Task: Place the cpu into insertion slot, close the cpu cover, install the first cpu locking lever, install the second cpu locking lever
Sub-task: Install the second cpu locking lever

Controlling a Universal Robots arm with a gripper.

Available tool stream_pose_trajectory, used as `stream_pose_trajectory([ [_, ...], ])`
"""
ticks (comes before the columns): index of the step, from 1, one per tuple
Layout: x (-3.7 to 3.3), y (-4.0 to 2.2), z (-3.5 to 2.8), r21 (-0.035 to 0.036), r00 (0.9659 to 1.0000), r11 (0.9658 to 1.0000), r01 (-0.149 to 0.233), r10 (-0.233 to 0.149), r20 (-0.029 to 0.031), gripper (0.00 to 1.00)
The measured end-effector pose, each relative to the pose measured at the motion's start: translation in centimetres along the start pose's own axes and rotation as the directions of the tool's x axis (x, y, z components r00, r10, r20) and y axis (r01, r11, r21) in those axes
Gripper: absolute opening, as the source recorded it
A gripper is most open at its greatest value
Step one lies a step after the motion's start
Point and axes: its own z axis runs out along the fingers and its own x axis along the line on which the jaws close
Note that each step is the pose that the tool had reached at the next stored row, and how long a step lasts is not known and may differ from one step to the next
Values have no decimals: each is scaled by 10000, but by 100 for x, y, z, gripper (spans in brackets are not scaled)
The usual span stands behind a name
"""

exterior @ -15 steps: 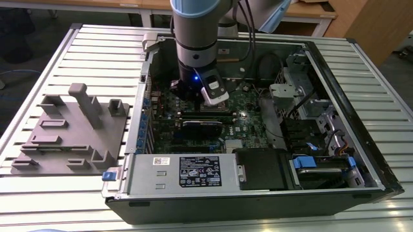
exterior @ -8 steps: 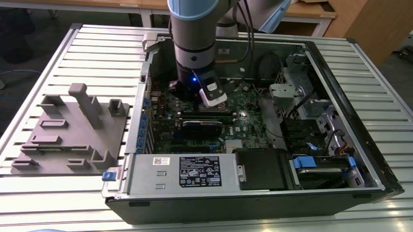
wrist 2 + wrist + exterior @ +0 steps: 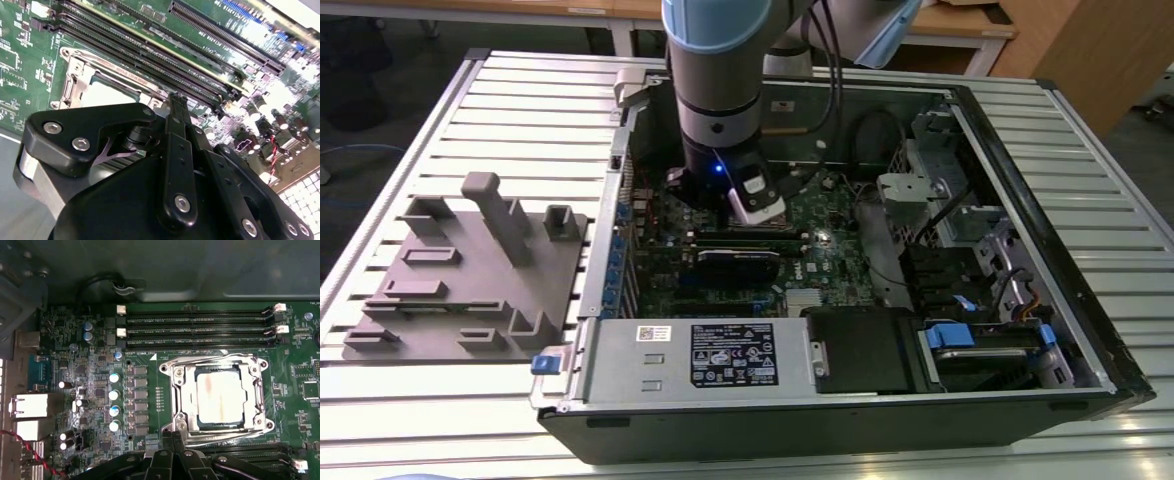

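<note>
The cpu [image 3: 220, 399] sat in the insertion slot [image 3: 186, 416] on the green motherboard [image 3: 95, 385], silver top up and square to the socket in the first wrist view. The cpu cover [image 3: 218, 362] lay down over it, its frame around the chip and the top showing through the window, so we judged the first two steps done. In the second wrist view we saw the same socket corner [image 3: 82, 82] just past the gripper body.

The gripper [image 3: 172, 437] hung just beside the socket corner, close to the memory slots [image 3: 200, 330], fingers drawn together into one narrow point with nothing held. In the exterior view the arm [image 3: 714, 90] reached straight down into the open computer case [image 3: 854, 400], well apart from the grey fixture tray [image 3: 467, 270] on the exterior view's left.

We read this as the first locking lever step. Thin wire levers [image 3: 220, 439] ran along the socket edges; whether either was latched we could not tell. We judged the step called for a precise push on a thin rod, sideways under its hook. Slip risk was high, with the board close underneath.
</note>
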Motion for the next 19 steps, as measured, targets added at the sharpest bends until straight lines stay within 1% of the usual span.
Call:
stream_pose_trajectory([
  [3,0,-10,13,-149,10000,9999,-8,8,-7,10],
  [9,2,-44,52,-315,10000,9995,-18,17,-15,10],
  [13,5,-61,68,-484,10000,9988,-27,26,-26,10],
  [19,8,-89,90,-770,10000,9970,-44,41,-40,10],
])
